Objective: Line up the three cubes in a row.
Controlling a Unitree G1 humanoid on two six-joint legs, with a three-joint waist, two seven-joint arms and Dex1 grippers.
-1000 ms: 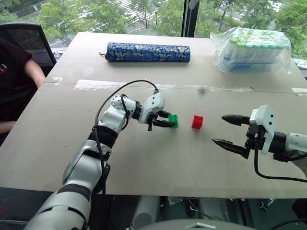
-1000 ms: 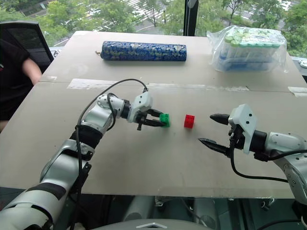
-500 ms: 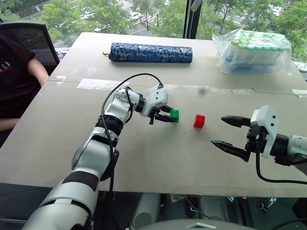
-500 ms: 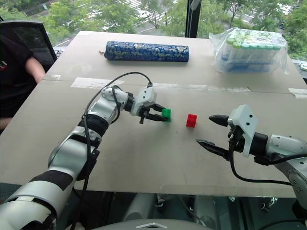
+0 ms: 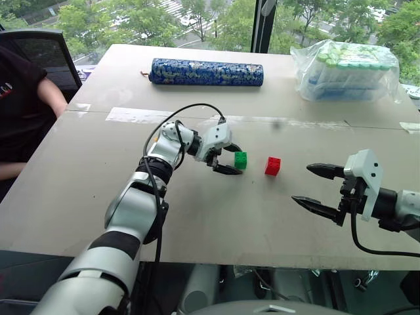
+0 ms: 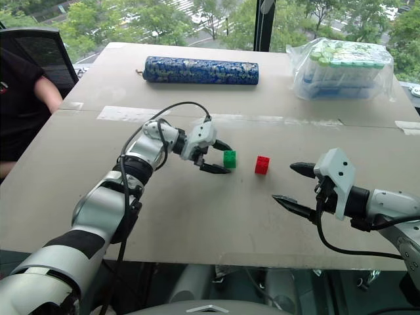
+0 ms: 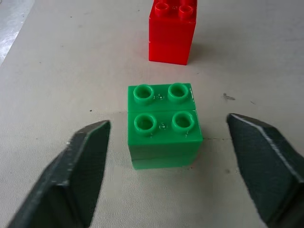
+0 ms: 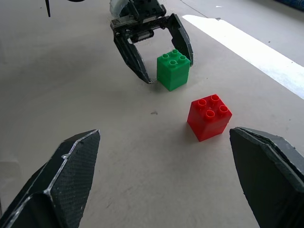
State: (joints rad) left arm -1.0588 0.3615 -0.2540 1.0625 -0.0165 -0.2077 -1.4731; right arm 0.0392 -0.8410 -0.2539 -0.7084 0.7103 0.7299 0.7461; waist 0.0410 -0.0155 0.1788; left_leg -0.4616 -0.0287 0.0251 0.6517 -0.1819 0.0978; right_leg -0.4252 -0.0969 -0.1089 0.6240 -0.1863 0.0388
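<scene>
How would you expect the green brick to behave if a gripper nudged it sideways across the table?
The green brick looks like rigid plastic, so it probably won't deform. Its flat base on the smooth table suggests sliding rather than rolling. It looks small and likely light, so it may skid or twist.

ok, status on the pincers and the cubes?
Left pincer open, astride green cube, no contact. Right pincer open, empty, short of red cube. Green and red side by side, apart. Nothing between them.

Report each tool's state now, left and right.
Left tool: open, fingers either side of the green cube, not gripping it.
Right tool: open, holding nothing.
</scene>
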